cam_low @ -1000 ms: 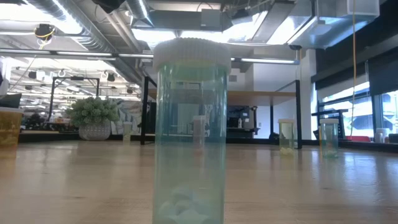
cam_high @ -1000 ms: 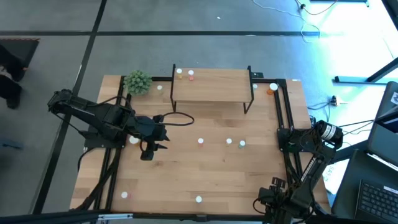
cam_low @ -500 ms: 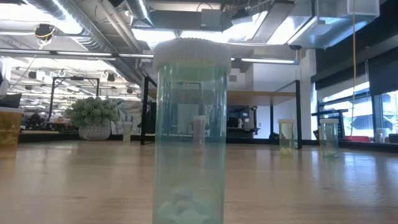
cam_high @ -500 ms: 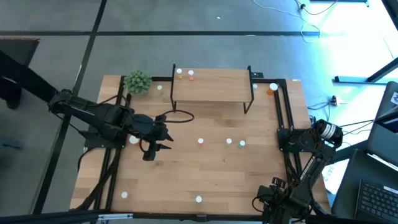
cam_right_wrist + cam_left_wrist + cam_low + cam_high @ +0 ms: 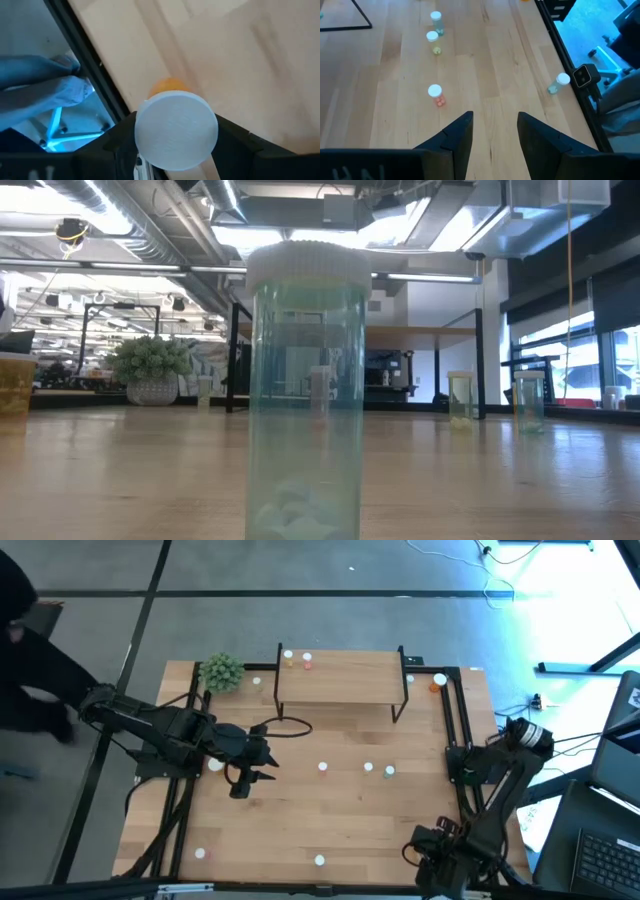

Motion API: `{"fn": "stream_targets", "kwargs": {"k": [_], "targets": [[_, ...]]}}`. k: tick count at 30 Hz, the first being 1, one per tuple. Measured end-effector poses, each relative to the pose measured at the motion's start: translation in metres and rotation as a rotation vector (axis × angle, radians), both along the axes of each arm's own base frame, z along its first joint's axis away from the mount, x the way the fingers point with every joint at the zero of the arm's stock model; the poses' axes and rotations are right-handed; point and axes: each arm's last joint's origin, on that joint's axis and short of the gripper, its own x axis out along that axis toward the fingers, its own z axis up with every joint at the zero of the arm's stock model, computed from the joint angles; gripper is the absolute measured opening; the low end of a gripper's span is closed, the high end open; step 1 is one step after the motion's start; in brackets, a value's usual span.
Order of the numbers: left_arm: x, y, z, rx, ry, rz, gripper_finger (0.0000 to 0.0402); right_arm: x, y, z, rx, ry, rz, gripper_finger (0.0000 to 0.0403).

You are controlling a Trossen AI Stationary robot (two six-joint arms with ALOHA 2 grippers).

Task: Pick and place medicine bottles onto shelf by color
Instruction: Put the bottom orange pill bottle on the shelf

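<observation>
Hovering over the surface [image 5: 340, 820] at nine o'clock, the left pincer [image 5: 492, 132] gapes empty (pink bottle [image 5: 436, 94] just ahead). Right pincer [image 5: 175, 150] grips an orange bottle [image 5: 176, 125].

An open-plan robotics lab or industrial office — exposed ceiling ducts [image 5: 150, 220], strip lighting and distant desks behind the wooden table [image 5: 330, 820], a laptop [image 5: 605, 860] and loose cables [image 5: 500, 585] on grey floor beside it.
</observation>
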Motion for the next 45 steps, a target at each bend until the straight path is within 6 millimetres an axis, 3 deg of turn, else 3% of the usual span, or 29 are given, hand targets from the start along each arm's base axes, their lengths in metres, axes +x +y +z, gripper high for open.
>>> {"fn": "stream_targets", "kwargs": {"k": [8,16,22,32,45], "targets": [[0.001,0.0,0.001,-0.003,-0.01,0.0,0.0149,0.02,-0.025,0.053,-0.074,0.033,-0.07,0.0205],[0.001,0.0,0.002,-0.006,-0.02,0.0,0.0149,0.043,-0.052,0.107,-0.099,-0.06,-0.157,0.0205],[0.001,0.0,0.002,-0.006,-0.02,0.0,0.0149,0.063,-0.082,0.138,-0.114,-0.121,-0.216,0.0205],[0.001,0.0,0.002,-0.006,-0.021,0.0,0.0149,0.097,-0.15,0.177,-0.189,-0.241,-0.229,0.0205],[0.009,0.003,0.017,0.112,-0.218,0.151,0.0149,0.124,-0.261,0.193,-0.271,-0.265,-0.173,0.0205]]}}
